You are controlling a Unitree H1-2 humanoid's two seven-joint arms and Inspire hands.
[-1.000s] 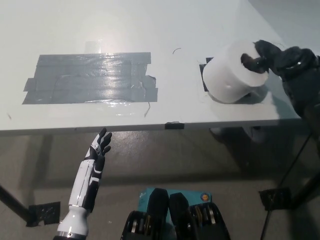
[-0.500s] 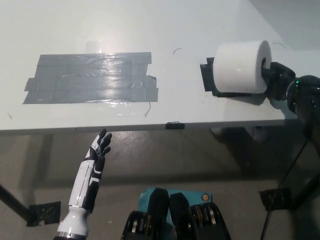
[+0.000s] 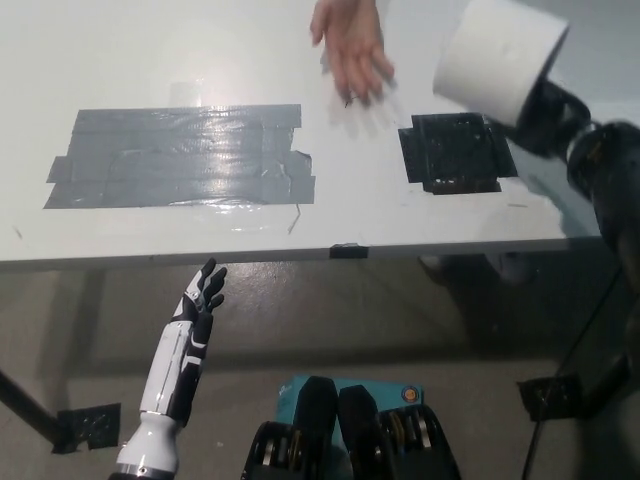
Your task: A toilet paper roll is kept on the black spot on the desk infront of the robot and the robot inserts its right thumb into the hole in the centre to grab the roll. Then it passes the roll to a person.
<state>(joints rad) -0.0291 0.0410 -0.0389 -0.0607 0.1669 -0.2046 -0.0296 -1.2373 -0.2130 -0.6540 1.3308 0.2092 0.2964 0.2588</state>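
Roll aloft on right robot hand, person's hand waiting.
Right robot hand (image 3: pixel 552 112) grips roll (image 3: pixel 497 55) at its core, above table (image 3: pixel 150 60), clear of black spot (image 3: pixel 455 152). Person's hand (image 3: pixel 350 45) lies open nearby. Roll likely light, soft, crushable; take by outer wall. Left robot hand (image 3: pixel 203 295) idle, fingers apart.

The left robot hand (image 3: pixel 205 292) has dark fingers, and behind it runs a slim white forearm (image 3: pixel 165 385) with dark panels and seams, widening to a rounded white cuff at the bottom. The right robot hand (image 3: pixel 552 112) is all black, bulbous and glossy, on a thick black arm (image 3: pixel 612 175). The person's hand (image 3: pixel 350 45) is bare, no sleeve showing.
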